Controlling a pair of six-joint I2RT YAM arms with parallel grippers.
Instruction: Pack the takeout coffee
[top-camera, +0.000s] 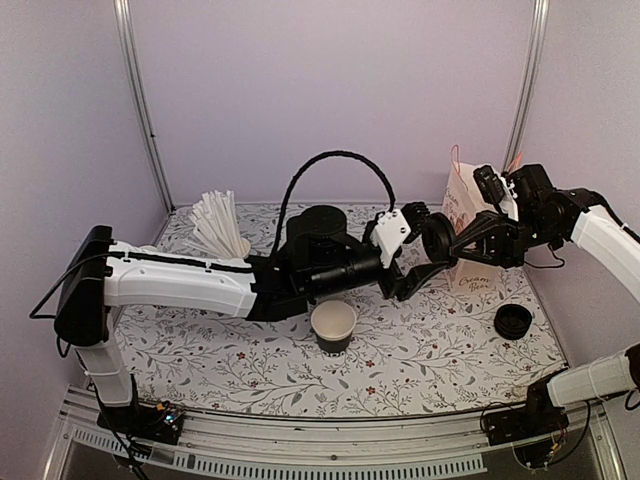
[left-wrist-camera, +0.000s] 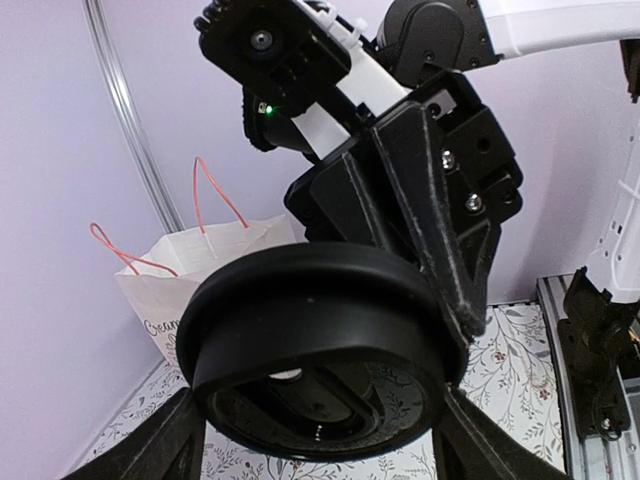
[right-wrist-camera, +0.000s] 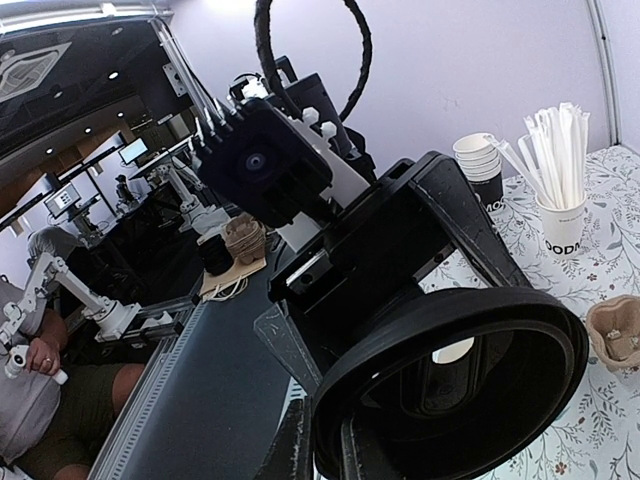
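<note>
Starting at the left, the straws (top-camera: 220, 225) stood in their holder at the back of the table (top-camera: 200, 350), well apart from the work. Next came the cup (top-camera: 333, 325), standing upright near the middle with its mouth open and nothing on top. Up in the air, to the right of the cup and farther back, the lid (top-camera: 437, 240) stood on its edge, not flat. The left gripper (top-camera: 424, 248) had its fingers (left-wrist-camera: 150, 450) spread wide, one touching each side of the lid, so it looked to be holding it. The right gripper (top-camera: 452, 245) met the same lid from the other side with its fingers close together at the rim, but I could not tell if they were squeezing. Past them stood the paper bag (top-camera: 465, 205), and a spare lid (top-camera: 513, 320) lay near the right edge. The coffee was not ready to pack, I think, because it had no lid yet. The cup lay down and to the left of both grippers, closer to the left arm, and the lid would need turning flat to fit.
</note>
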